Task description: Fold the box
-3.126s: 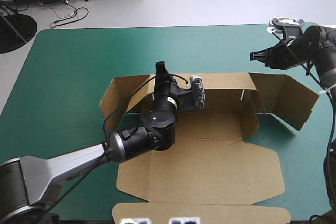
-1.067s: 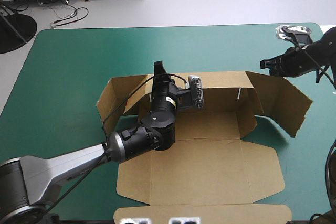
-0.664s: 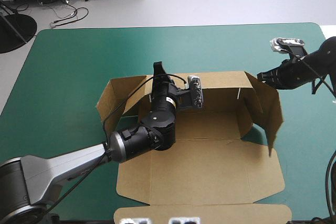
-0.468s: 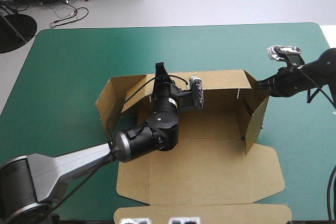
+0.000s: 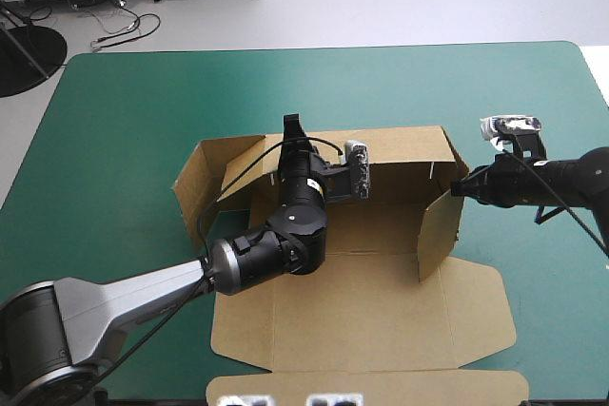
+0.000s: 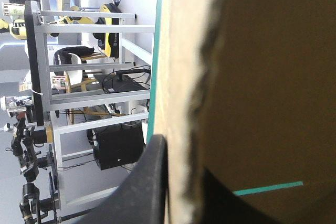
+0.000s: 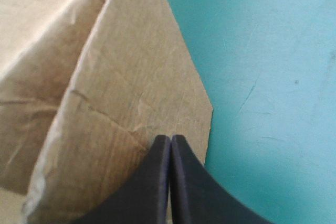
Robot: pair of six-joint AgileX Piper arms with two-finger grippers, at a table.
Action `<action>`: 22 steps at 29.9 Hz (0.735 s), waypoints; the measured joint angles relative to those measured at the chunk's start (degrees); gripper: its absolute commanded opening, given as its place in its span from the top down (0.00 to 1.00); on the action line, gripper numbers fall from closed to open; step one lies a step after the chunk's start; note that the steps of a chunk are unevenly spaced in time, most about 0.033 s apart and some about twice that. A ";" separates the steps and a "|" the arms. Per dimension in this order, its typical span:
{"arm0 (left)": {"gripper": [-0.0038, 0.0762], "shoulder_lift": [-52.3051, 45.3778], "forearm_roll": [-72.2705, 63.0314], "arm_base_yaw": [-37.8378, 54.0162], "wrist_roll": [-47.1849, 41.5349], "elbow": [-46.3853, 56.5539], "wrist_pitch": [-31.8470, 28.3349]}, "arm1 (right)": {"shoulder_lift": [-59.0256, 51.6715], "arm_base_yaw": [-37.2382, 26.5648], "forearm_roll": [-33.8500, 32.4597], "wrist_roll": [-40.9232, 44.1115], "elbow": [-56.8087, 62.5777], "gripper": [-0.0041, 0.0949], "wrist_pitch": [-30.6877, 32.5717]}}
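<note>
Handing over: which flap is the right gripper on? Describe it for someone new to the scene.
On the teal-green table lies the brown cardboard box, its back wall raised. At that wall's right end a side flap stands upright, the only one with the shut black right gripper at its outer face.

Pressed-together jaws against the box (image 7: pixel 121 98)

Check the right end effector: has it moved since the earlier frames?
Yes. The right end effector has come away from the far edge of the table toward the near side, swinging the right flap of the box inward until it stands upright.
</note>
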 measured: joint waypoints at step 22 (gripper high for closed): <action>0.96 0.00 -0.06 0.00 0.28 0.00 0.12 | -7.40 0.00 3.68 -23.52 10.50 0.45 -5.67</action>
